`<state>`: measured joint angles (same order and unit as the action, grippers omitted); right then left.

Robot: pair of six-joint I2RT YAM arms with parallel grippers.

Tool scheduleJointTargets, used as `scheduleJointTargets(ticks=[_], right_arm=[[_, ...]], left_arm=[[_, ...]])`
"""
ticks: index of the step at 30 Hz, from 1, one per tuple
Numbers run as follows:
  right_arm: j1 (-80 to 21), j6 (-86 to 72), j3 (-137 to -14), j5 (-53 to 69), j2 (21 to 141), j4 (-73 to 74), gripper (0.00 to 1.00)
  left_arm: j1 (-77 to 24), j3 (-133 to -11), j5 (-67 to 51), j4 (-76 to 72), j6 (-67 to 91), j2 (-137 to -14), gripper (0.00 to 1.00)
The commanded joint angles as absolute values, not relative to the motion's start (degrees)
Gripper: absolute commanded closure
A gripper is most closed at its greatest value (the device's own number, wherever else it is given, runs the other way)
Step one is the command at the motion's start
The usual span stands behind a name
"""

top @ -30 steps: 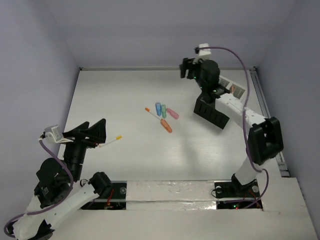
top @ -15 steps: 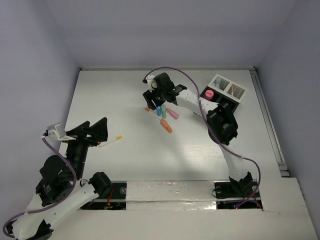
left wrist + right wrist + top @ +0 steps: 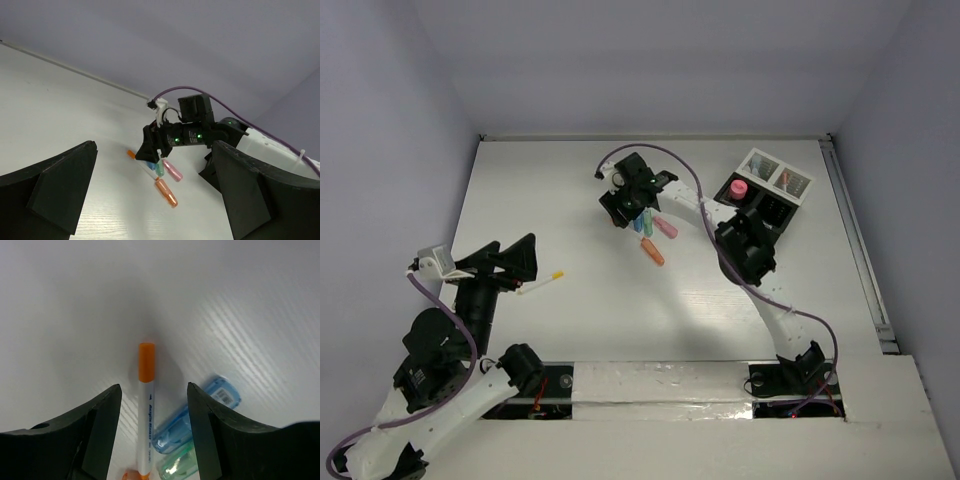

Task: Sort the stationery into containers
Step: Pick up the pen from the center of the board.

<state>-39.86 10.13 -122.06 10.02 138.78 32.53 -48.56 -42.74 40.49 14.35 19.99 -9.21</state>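
Observation:
The stationery lies mid-table: a white pen with an orange cap (image 3: 146, 410), a blue cylinder (image 3: 200, 412), a green one (image 3: 180, 467), a pink marker (image 3: 666, 227) and an orange marker (image 3: 653, 252). My right gripper (image 3: 623, 212) is open and low over this cluster, its jaws on either side of the white pen and the blue cylinder, touching neither. My left gripper (image 3: 523, 265) is open and empty at the near left. A white pen with a yellow tip (image 3: 542, 283) lies on the table just beside it. The containers, a black box (image 3: 767, 212) and a white tray (image 3: 776, 175), stand at the back right.
A pink cylinder (image 3: 738, 188) stands in the black box. The right arm reaches from the near right across the table to the cluster. A raised rail (image 3: 850, 230) runs along the table's right edge. Walls close the back and both sides.
My right arm has swung from above the containers at the back right to the stationery cluster and come down over it. The left arm and yellow-tipped pen have not moved.

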Motion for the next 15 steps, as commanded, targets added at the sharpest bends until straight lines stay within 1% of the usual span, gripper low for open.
scheduleJointTargets(ticks=[1, 3, 6, 7, 10, 12, 13, 15], right_arm=[[-42.01, 11.34, -124.63, 9.58, 140.97, 35.16, 0.39], [-42.71, 11.34, -124.89, 9.41, 141.76, 35.07, 0.41], [-43.24, 11.25, -125.42, 8.44, 142.73, 35.33, 0.46], [-43.24, 11.25, -125.59, 7.39, 142.91, 35.42, 0.53], [-43.77, 11.6, -125.25, 6.68, 143.17, 35.86, 0.65], [-44.38, 11.69, -124.63, 6.59, 143.0, 35.94, 0.69], [-44.38, 11.69, -124.63, 6.77, 142.91, 35.95, 0.74], [-45.0, 11.34, -124.11, 7.03, 142.56, 34.9, 0.79]], left_arm=[[-47.9, -42.54, 39.29, 11.25, 19.07, -10.37, 0.01], [-47.9, -42.45, 39.03, 11.25, 18.98, -10.37, 0.01], [-47.37, -42.45, 38.58, 11.16, 18.9, -10.55, 0.01], [-47.37, -42.45, 38.5, 11.16, 18.98, -10.55, 0.01], [-47.37, -42.45, 38.32, 11.08, 18.9, -10.37, 0.01], [-46.85, -42.45, 38.23, 11.07, 18.9, -10.2, 0.01], [-46.85, -42.36, 38.15, 10.99, 18.9, -10.2, 0.01], [-46.85, -42.45, 38.06, 10.9, 18.98, -10.11, 0.01]])
